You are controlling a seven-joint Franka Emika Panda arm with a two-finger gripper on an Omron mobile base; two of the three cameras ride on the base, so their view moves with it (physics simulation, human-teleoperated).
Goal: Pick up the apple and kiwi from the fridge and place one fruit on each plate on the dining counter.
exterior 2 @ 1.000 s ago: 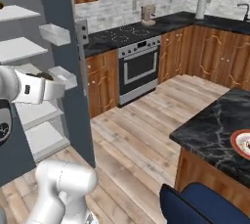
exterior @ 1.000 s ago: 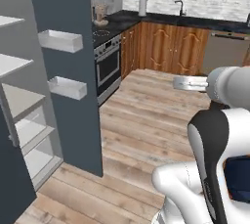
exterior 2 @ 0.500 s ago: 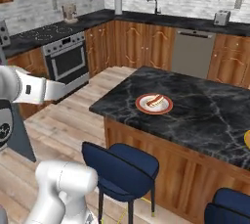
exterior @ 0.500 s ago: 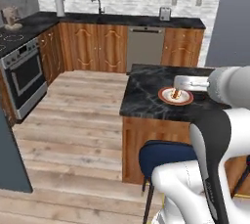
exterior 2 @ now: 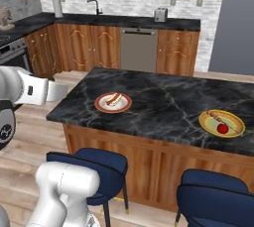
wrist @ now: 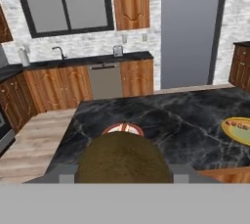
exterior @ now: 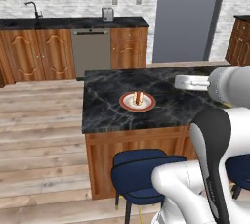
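The kiwi (wrist: 122, 157), a dull olive-brown ball, sits low in the hand view with my gripper (wrist: 122, 175) shut on it, grey fingers (wrist: 181, 171) at its sides. Beyond it lies the dining counter (wrist: 185, 123), black veined marble. On it is a white plate (exterior 2: 99, 106) with a red-brown rim, holding a sausage in a bun (exterior 2: 113, 99). Further right, a yellowish-tan plate (exterior 2: 206, 120) carries the red apple (exterior 2: 222, 128). My white hand (exterior: 191, 82) hovers short of the counter (exterior: 105, 105), in front of the white plate (exterior: 125, 105). The fridge is out of view.
Blue stools (exterior 2: 94, 164) (exterior 2: 216, 194) stand along the counter's near side. Behind it run wooden wall cabinets with a dishwasher (exterior: 91, 52), a sink (exterior 2: 94, 8) and a toaster (exterior: 108, 13). A tall blue-grey panel (exterior: 188, 17) rises at the back right.
The whole picture has swung right as the base turned: the fridge has left the views and the dining counter with its plates now lies ahead. The gripper stays shut.
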